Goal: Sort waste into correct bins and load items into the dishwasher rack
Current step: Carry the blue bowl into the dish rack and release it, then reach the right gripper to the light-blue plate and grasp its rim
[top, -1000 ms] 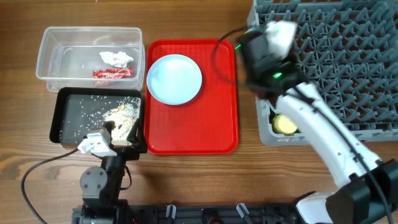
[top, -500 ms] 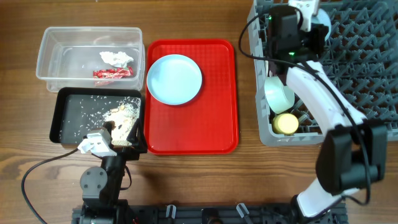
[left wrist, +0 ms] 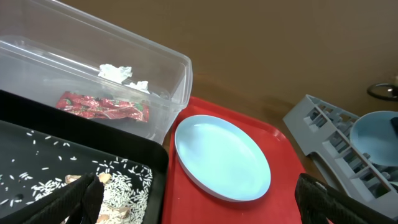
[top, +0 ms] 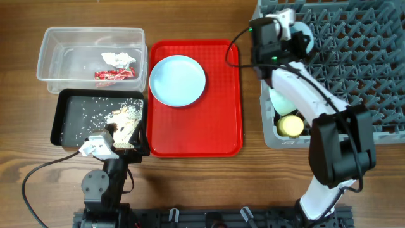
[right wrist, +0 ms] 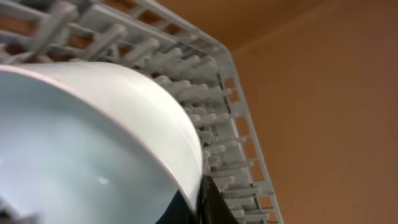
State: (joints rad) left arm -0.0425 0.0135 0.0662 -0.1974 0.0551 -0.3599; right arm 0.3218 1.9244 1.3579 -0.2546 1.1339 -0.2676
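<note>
Left hand (top: 111, 140) sits nearest, at the near edge of the black tray (top: 66, 130), fingers spread wide, holding nothing. Black tray has the rice-like food scraps (top: 123, 120), piled at its right end and scattered over the rest. Beside it is the red tray (top: 221, 114) on the counter (top: 202, 183), with the pale blue plate (top: 177, 80) lying flat on its far-left part, untouched.

Behind the black tray is the clear tub (top: 63, 54), with the red-and-white wrapper (top: 115, 74) and white tissue (top: 119, 59) inside. Waste looks sorted, judging by where it all lies.

On the right is the grey rack (top: 361, 63). The green bowl (top: 281, 101) and yellow-green cup (top: 291, 125) are already in its near-left corner.

Farthest is the right hand (top: 292, 33), over the rack's far-left corner, clenched on the rim of the small blue bowl (right wrist: 93, 143). The bowl is held tilted above the pegs. Can't tell if it touches them.

Progress is well along. Left to do: set this bowl down, then load the plate. Spoon and fork aren't visible in any view, so can't tell if they're loaded.
</note>
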